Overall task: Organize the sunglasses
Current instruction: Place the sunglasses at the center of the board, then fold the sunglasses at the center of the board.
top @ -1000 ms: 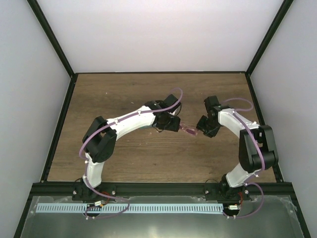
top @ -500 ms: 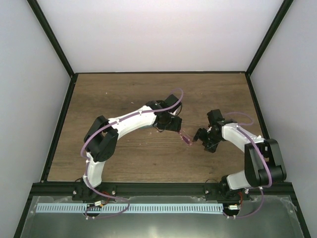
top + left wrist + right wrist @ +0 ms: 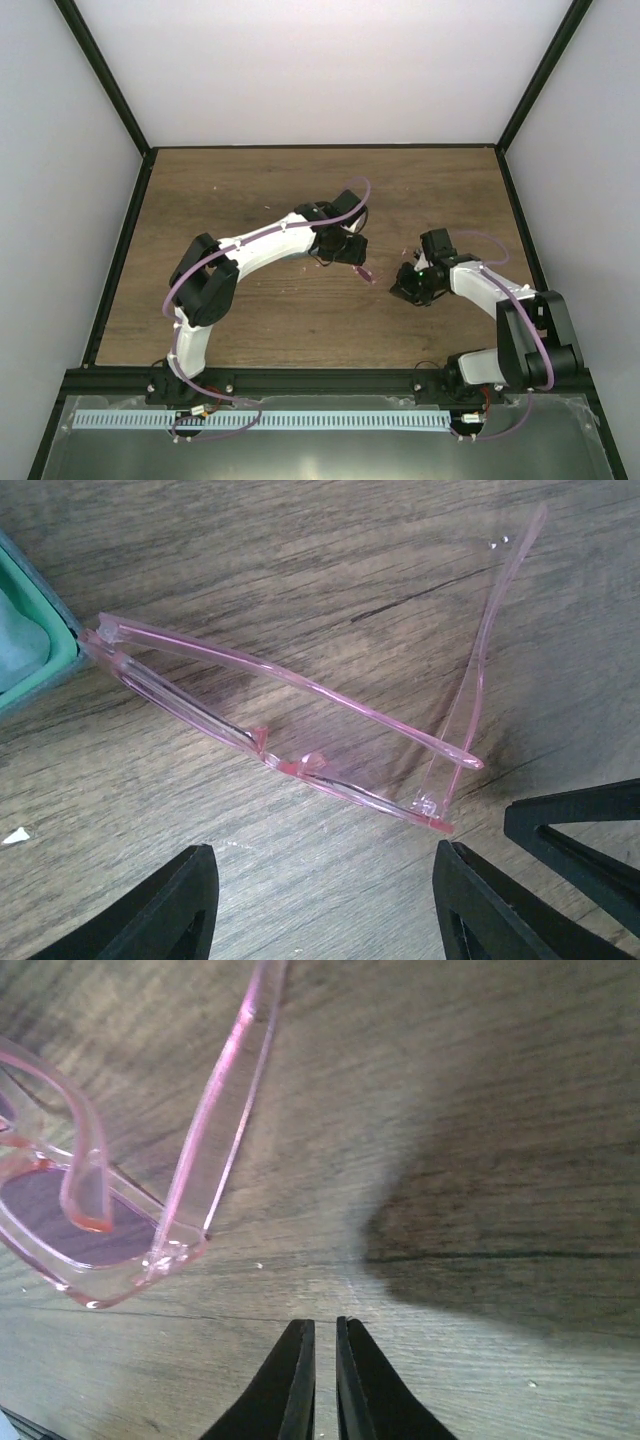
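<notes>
The sunglasses (image 3: 366, 272), thin pink frame, lie on the wooden table between my two grippers. In the left wrist view the sunglasses (image 3: 287, 766) have one arm folded along the front and the other sticking out. My left gripper (image 3: 325, 850) is open just short of the frame, with nothing between its fingers. In the right wrist view the sunglasses (image 3: 100, 1250) sit up and to the left of my right gripper (image 3: 324, 1325), which is shut on nothing and clear of them. Seen from above, the left gripper (image 3: 350, 252) and right gripper (image 3: 400, 283) flank the glasses.
A teal case (image 3: 30, 650) edge touches the frame's far end in the left wrist view; from above my left arm hides it. The right gripper's black finger (image 3: 580, 830) shows at that view's right edge. Black rails (image 3: 125, 250) border the table.
My right gripper drew back from the sunglasses toward the near edge, opened wide, then shut empty. The glasses shifted slightly toward the left gripper. The left arm barely moved.
</notes>
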`<control>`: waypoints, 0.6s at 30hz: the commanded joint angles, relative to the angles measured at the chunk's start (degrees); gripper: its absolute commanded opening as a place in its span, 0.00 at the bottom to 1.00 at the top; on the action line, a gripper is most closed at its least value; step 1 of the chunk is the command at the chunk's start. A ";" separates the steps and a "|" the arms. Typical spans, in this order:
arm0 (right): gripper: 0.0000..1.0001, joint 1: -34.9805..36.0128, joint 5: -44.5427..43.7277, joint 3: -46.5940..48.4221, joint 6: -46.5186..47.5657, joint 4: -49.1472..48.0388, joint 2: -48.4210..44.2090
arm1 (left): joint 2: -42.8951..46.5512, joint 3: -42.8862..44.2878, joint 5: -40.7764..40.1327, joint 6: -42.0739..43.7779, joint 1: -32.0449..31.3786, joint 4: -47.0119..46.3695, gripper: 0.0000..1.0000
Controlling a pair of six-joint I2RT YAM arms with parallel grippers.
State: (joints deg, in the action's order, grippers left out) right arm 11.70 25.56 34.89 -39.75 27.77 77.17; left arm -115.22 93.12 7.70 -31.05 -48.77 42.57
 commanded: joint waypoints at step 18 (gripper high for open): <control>0.41 -0.19 -14.40 25.69 -5.71 10.72 20.25 | -0.28 -5.06 -0.54 1.34 -0.10 -0.74 0.39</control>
State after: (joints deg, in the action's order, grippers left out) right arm 11.70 15.14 54.81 -44.42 32.95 92.75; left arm -115.22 87.85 7.75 -30.09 -48.80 42.00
